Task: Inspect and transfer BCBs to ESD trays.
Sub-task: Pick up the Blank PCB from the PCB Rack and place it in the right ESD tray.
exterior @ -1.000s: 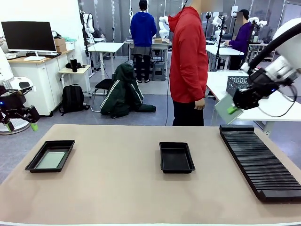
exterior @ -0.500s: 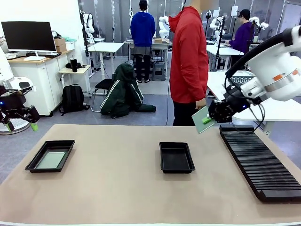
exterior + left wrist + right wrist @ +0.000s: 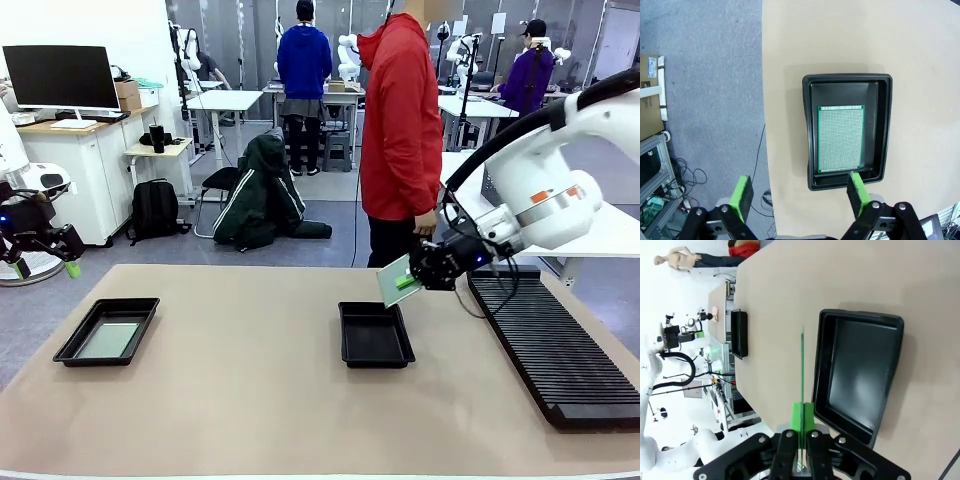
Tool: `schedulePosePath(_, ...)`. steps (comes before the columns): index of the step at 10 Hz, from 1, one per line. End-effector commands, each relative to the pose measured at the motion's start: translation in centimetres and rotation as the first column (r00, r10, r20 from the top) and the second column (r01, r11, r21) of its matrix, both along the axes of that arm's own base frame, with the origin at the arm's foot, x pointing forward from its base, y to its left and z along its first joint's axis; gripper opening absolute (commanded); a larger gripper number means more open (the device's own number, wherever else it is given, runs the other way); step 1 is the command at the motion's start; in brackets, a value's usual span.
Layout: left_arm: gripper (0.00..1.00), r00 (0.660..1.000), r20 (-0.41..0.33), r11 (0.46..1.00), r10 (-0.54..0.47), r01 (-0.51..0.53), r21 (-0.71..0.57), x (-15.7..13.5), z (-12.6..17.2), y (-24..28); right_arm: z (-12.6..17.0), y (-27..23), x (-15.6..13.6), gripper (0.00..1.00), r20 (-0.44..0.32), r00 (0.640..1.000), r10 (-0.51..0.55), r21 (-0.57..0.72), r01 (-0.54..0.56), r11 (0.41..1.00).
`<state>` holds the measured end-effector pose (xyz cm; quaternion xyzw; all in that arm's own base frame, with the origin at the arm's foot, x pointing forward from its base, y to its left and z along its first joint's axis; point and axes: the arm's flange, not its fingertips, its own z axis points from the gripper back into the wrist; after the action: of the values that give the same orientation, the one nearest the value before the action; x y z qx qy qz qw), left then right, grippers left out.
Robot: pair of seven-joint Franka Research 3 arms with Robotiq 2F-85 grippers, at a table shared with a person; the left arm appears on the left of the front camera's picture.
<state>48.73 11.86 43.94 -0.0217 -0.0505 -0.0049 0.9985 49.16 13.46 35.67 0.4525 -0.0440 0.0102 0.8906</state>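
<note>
My right gripper [image 3: 408, 281] is shut on a green BCB [image 3: 392, 282], held tilted in the air just above the far right corner of the middle ESD tray [image 3: 375, 335], whose floor is bare. In the right wrist view the BCB [image 3: 802, 375] shows edge-on between the fingers [image 3: 803, 421], beside that tray [image 3: 858, 376]. A second BCB [image 3: 841, 138] lies flat in the left ESD tray [image 3: 108, 331], seen from above in the left wrist view. My left gripper [image 3: 45, 263] hangs open off the table's left edge, high above that tray [image 3: 847, 80], with its green pads [image 3: 743, 196] wide apart.
A long black ribbed rack [image 3: 551, 340] runs along the table's right side. A person in a red jacket [image 3: 401, 130] stands at the far edge, one hand [image 3: 427, 221] near my right gripper. The left tray [image 3: 740, 333] also appears far off in the right wrist view.
My right arm has swung left and down from above the rack, carrying the BCB to just over the middle tray. The left arm has not moved.
</note>
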Motion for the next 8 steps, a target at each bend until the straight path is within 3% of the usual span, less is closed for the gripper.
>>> schedulePosePath(1, 1.0, 1.0, 0.003, 1.0, -0.006, 0.006, -0.007, -0.1, -0.1, 0.1, -2.2, 1.7, 0.2, 0.03, 0.033, 0.999, -0.008, 0.028, 0.007, 1.0)
schedulePosePath(5, 1.0, 1.0, 0.003, 1.0, -0.006, 0.006, -0.007, -0.1, -0.1, 0.1, -6.5, 4.0, -0.1, 0.03, 0.013, 1.0, -0.024, 0.044, 0.023, 0.999)
schedulePosePath(8, 1.0, 1.0, 0.003, 1.0, -0.006, 0.006, -0.007, -0.1, -0.1, 0.1, -8.0, 5.3, -0.7, 0.03, 0.005, 0.997, -0.082, 0.016, 0.082, 0.997)
